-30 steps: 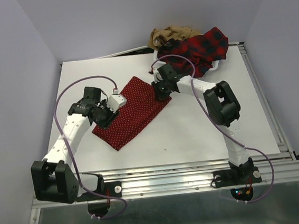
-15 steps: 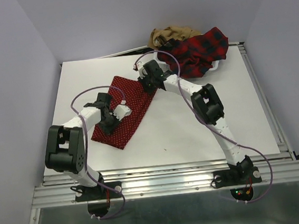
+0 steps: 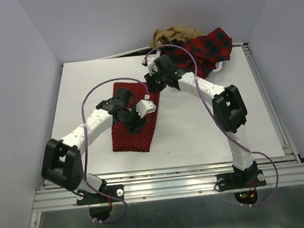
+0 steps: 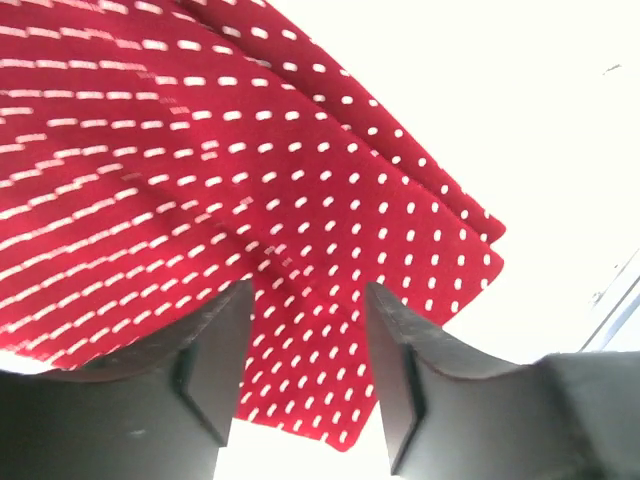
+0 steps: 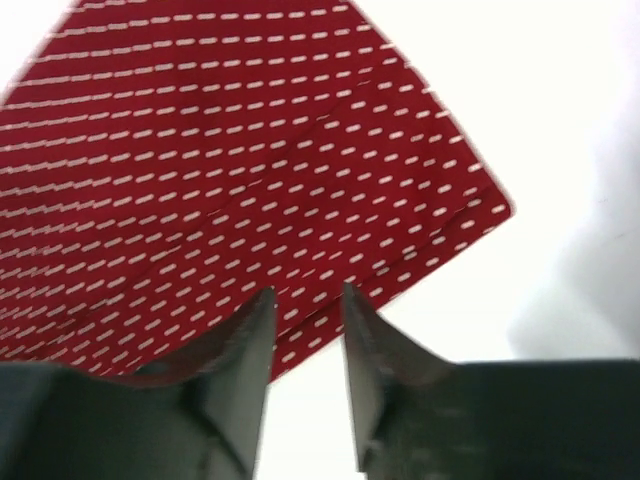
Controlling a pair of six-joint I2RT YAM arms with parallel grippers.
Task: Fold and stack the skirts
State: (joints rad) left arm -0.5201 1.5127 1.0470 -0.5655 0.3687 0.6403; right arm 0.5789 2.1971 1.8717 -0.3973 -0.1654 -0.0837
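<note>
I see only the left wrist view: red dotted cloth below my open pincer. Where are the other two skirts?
Observer: The plaid skirt and the tan skirt lie heaped together at the far right corner of the table.
Operator: And the right pincer?
Observer: The right pincer is at the far edge of the dotted skirt, jaws slightly apart.
Operator: How does the dotted skirt lie?
Observer: As a narrow folded strip, left of the table's middle.
</note>
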